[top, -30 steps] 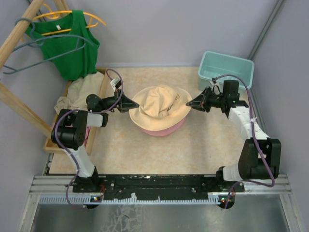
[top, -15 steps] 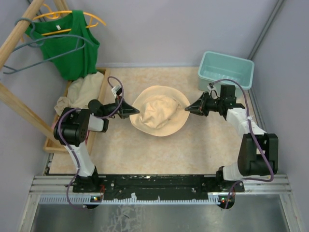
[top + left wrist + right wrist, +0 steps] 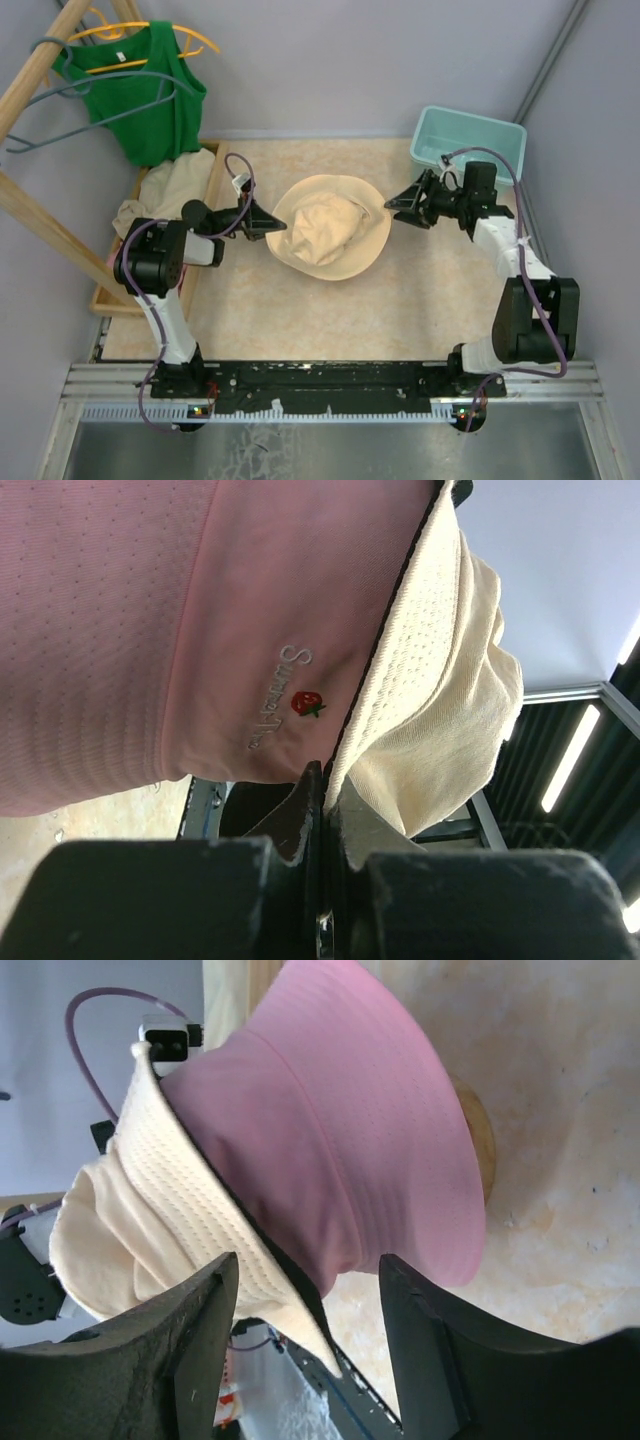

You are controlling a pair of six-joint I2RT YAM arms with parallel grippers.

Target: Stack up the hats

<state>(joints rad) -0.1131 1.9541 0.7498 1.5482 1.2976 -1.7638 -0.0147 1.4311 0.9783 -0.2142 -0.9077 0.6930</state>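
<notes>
From above, the beige hat [image 3: 330, 225] is held over the pink hat. The left gripper [image 3: 272, 222] is at its left brim, and the right gripper [image 3: 393, 205] is spread just off the right brim.

Left wrist: jaws pinch the beige brim, over the pink hat [image 3: 150, 630].

Right wrist: fingers apart, holding nothing.

The step looks like setting beige on pink; next, the left must release.
</notes>
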